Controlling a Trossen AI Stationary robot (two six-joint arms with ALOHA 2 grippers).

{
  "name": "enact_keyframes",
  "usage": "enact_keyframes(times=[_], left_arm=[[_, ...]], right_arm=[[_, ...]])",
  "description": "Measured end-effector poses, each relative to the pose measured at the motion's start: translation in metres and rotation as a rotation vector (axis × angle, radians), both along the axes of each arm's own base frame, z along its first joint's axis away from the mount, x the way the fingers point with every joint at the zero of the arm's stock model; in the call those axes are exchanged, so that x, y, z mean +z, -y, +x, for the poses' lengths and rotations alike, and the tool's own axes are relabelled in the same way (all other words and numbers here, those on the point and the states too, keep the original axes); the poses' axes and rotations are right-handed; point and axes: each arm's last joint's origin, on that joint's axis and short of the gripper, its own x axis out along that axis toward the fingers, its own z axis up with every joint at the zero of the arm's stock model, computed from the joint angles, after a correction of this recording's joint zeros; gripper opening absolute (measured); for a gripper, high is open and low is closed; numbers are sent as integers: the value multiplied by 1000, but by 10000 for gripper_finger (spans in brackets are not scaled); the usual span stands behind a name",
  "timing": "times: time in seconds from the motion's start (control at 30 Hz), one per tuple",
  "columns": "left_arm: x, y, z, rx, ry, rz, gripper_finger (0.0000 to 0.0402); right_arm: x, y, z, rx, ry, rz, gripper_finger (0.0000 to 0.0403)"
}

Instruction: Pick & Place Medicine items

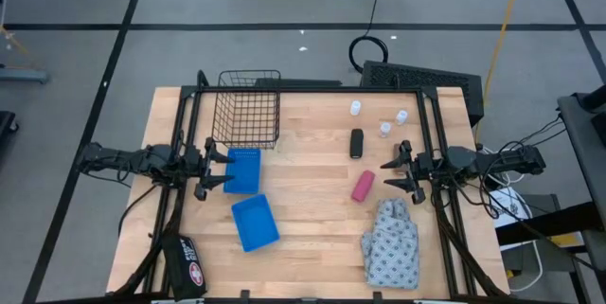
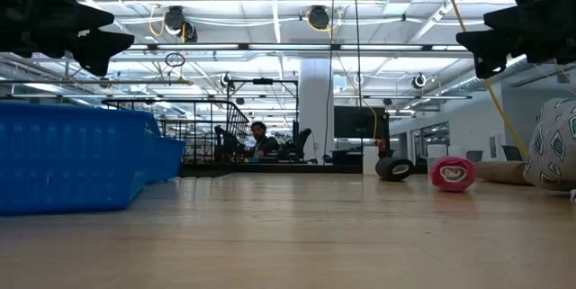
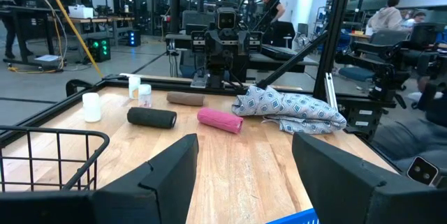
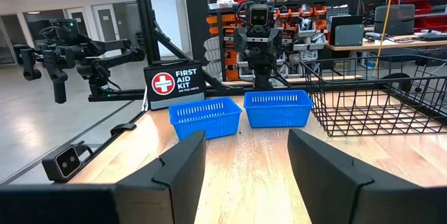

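While both pincers, left (image 1: 230, 169) and right (image 1: 386, 174), hover wide and empty, the pink tube (image 1: 363, 186) right of centre seems light, rollable; grip mid-body. Black bandage roll and white bottles (image 1: 355, 108) above: bottles rigid, tippy.

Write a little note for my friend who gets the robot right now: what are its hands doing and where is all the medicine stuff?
Left gripper: open, empty, by the two blue trays.
Right gripper: open, empty, at the table's right side, near the pink tube.
Medicine: three white bottles at the back right; the black bandage roll lies in front of them; the pink tube lies beside the grey cloth.
Done: nothing that I can see. The trays and the wire basket appear to hold nothing.
Left: pick up and place all five items.
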Motion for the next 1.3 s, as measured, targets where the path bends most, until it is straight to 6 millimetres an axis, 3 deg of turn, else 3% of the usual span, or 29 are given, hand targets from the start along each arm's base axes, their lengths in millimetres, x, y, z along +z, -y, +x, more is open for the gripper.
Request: enact_keyframes(times=[1.1,1.17,1.3], left_arm=[[0,0,0,0,0,0,241],[0,0,0,0,0,0,241],[0,0,0,0,0,0,241]], right_arm=[[1,0,0,0,7,2,195],[4,0,0,6,27,79,196],[11,0,-1,40,58,421,196]])
